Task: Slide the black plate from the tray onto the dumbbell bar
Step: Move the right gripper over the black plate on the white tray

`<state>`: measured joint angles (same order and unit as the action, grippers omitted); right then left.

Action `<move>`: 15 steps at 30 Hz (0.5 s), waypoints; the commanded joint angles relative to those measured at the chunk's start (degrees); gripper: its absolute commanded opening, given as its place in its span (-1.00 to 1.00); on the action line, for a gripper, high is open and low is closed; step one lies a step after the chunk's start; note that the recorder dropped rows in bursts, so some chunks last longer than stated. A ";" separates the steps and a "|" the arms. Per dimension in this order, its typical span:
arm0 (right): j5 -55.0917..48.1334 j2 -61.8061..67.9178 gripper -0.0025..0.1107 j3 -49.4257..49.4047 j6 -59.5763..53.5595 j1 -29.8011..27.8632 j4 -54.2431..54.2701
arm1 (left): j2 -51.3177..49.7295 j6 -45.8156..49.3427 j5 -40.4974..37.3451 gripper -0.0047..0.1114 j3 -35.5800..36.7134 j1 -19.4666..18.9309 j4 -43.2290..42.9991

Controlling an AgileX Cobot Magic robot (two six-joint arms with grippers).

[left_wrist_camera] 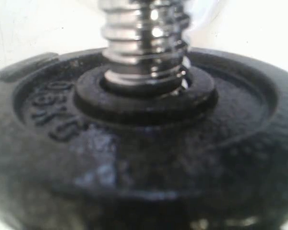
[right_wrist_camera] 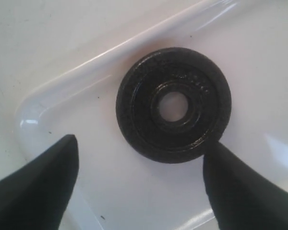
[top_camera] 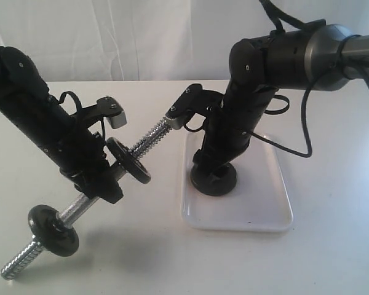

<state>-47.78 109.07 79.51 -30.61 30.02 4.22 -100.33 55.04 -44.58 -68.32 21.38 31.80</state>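
Exterior view: the left hand (top_camera: 102, 182) is clamping the dumbbell bar (top_camera: 154, 134) on its smooth middle and holding it tilted above the tabletop (top_camera: 172, 264), running from 7 o'clock up to 1 o'clock. Judged reason: the free threaded end is aiming toward the tray (top_camera: 267, 215), giving an open end for loading. Two discs are already sitting on the bar, a lower disc (top_camera: 52, 230) on the 7 o'clock side of the hand and an upper disc (top_camera: 130, 161) on the 1 o'clock side.

The black plate (right_wrist_camera: 139, 103) is lying flat inside the tray, close to a rounded corner, with its centre hole facing up. The right hand (right_wrist_camera: 141, 143) is hanging directly over it with fingers spread wide, one on each side of the rim. One fingertip (right_wrist_camera: 218, 153) is overlapping the rim in view but still above it; the other is standing clear.

Judgement: grasp not yet made. A flat, thin disc is offering little edge, so the closing needs to be low and centred. Risk: the plate skidding on the glossy tray.
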 commanded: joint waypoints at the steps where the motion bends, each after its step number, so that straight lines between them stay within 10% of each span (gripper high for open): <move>1: 0.45 -0.45 0.39 0.41 2.67 0.21 0.25 | 2.81 0.36 -1.52 -0.92 -1.48 -0.02 6.72; 15: 3.12 1.22 0.50 0.41 0.76 0.21 -1.21 | 2.81 0.25 -1.39 -0.92 -1.48 -0.02 6.72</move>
<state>-45.29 109.59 79.63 -28.78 30.02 4.00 -100.33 55.04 -44.47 -68.32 21.38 31.80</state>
